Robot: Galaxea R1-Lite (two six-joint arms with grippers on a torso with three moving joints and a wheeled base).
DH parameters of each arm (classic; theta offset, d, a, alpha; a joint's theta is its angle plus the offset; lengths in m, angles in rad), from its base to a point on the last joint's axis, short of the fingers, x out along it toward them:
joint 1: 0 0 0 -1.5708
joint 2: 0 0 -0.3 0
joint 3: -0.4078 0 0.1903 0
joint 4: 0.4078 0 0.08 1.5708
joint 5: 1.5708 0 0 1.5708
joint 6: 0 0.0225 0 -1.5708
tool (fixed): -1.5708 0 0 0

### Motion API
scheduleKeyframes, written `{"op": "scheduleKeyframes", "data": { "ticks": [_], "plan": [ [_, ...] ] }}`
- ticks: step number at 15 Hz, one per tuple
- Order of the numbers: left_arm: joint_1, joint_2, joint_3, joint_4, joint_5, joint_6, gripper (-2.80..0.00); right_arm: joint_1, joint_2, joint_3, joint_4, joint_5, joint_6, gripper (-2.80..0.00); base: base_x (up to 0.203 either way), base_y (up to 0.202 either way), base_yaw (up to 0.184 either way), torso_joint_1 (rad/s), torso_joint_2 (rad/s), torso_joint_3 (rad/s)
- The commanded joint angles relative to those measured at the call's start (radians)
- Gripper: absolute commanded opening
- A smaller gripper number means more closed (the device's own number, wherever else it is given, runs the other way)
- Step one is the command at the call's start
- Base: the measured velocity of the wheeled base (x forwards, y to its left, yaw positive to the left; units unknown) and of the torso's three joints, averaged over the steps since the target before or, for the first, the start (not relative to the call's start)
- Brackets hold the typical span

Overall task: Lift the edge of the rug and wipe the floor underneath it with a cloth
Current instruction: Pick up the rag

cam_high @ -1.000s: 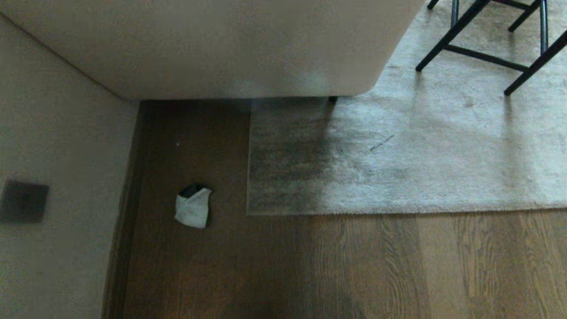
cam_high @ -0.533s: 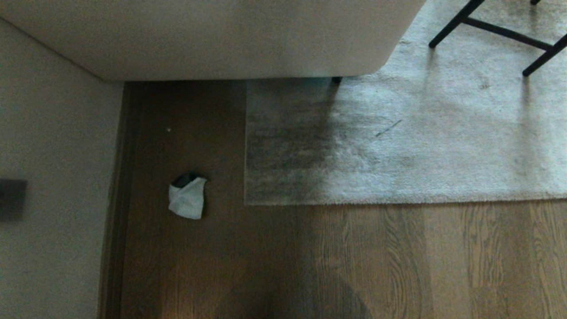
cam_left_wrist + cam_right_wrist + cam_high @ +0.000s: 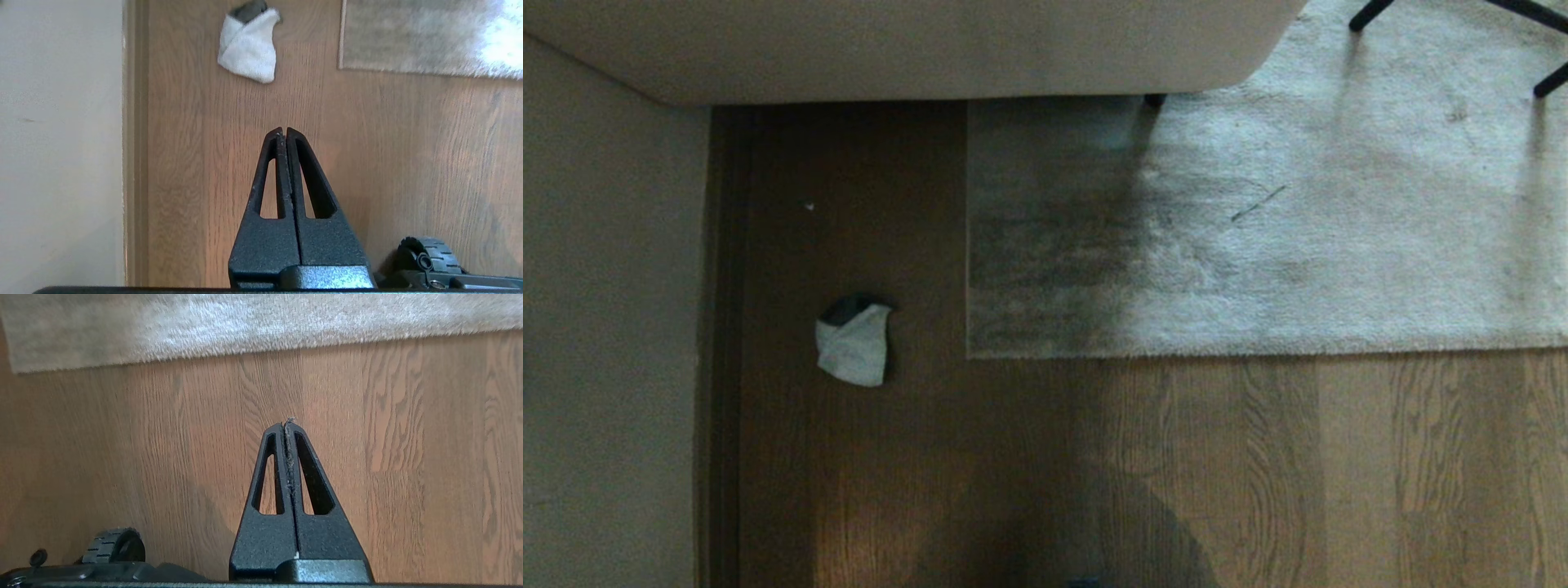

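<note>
Cloth lies on the floor, beside the rug edge.
I see left gripper and right gripper both clenched, grasping nothing.

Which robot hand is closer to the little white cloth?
Left. The left gripper hangs shut above bare floor, with the cloth just ahead. The right gripper, also shut, faces the rug edge; no cloth shows there.
</note>
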Motion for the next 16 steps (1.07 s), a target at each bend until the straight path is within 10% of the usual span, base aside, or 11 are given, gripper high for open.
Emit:
{"op": "scheduleKeyframes", "data": {
  "ticks": [1, 16],
  "plan": [
    [0.0, 0.0, 0.0, 0.0, 0.001, -0.001, -2.8, 0.0, 0.001, 0.0, -0.001, 0.0, 0.0, -2.8, 0.0, 0.0, 0.0, 0.005, 0.01, -0.19],
    [0.0, 0.0, 0.0, -0.001, 0.001, -0.001, -2.8, 0.0, 0.001, 0.0, 0.0, 0.0, 0.0, -2.8, 0.0, 0.0, 0.0, 0.003, 0.0, -0.199]
  ]
}}
